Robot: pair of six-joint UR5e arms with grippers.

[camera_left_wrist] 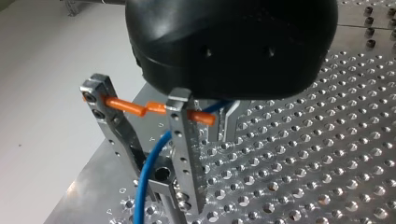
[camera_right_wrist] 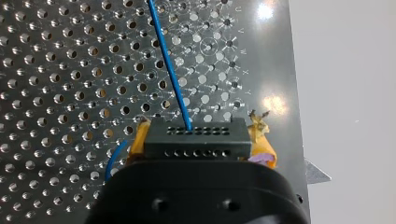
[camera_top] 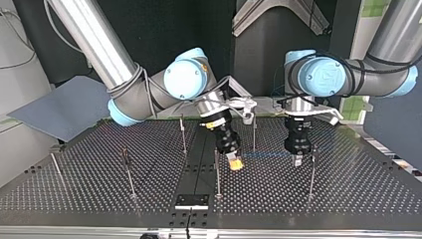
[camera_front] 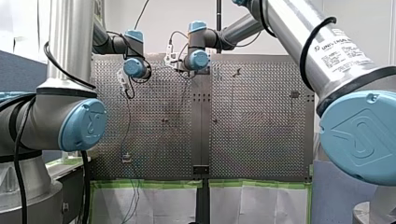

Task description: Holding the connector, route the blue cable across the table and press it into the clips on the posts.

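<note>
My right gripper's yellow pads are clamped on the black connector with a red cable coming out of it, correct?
Not red: it is a blue cable. The right wrist view shows the right gripper with its yellow pads clamped on the black connector, the blue cable coming out of it.

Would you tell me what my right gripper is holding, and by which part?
The black connector, clamped by its two ends between the right gripper's yellow pads.

White wall (camera_front: 187, 9) beyond the perforated bench (camera_front: 261, 140); green-taped white sheets (camera_front: 257, 203) below; grey board (camera_top: 64, 112) beside.
</note>
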